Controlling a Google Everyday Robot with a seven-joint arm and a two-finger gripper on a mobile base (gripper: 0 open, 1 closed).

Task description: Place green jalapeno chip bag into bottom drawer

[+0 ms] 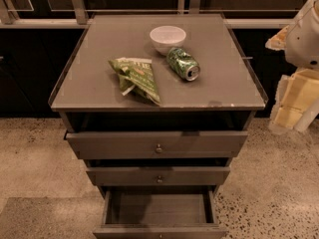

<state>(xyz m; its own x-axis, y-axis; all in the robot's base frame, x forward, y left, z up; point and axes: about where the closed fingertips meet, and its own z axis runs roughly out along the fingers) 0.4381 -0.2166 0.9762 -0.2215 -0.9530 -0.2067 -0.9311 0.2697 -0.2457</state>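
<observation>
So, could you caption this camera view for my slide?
Green jalapeno chip bag on the cabinet top, bottom drawer open below, gripper at the picture's right edge.

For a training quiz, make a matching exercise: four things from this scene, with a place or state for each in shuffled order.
1 green jalapeno chip bag
2 soda can
3 bottom drawer
4 gripper

a pulled open
b right of the cabinet, off it
c crumpled foil on the cabinet top
d on its side by the white bowl

Pairs: 1-c, 2-d, 3-a, 4-b
</observation>
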